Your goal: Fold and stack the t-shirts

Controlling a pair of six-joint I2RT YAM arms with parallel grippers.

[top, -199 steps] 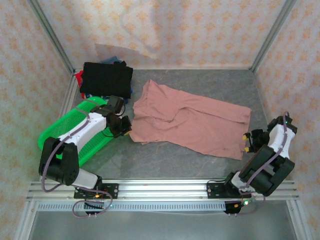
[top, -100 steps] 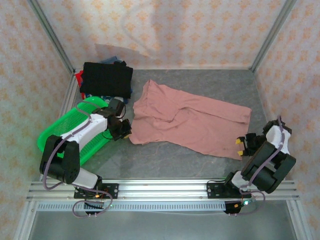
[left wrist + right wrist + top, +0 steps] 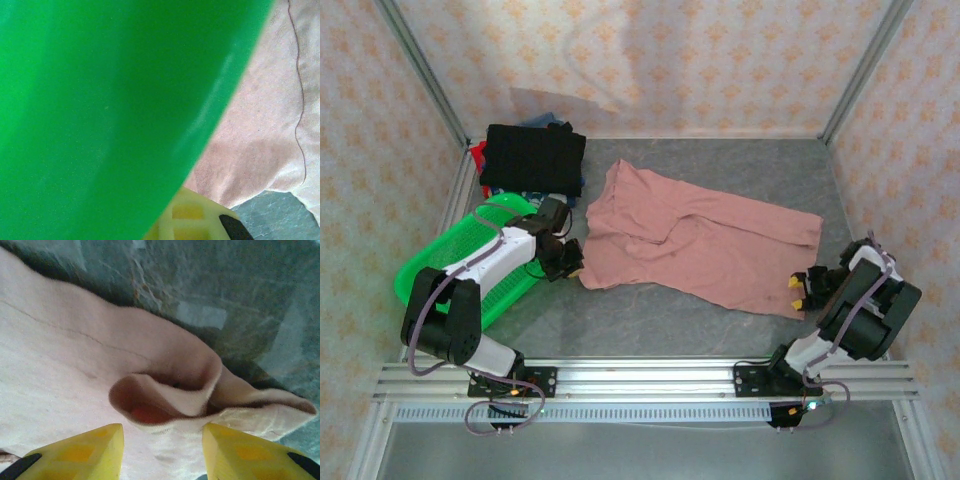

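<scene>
**Near corners to be gripped before the fold**

The pink shirt [image 3: 700, 245] lies spread on the table [image 3: 650, 325]. The folded stack [image 3: 533, 158] sits at the far left, and the basket [image 3: 450, 262] is beside the left arm. The step is judged to be a grasp of the near corners. The rumpled corner should be taken deep, so that both layers are caught, then lifted level with the other side. The right fingers [image 3: 80, 450] stand part-open astride that bunched corner, not clamped. The left fingers [image 3: 570, 264] are closed at the left corner; whether cloth is pinched cannot be told.
</scene>
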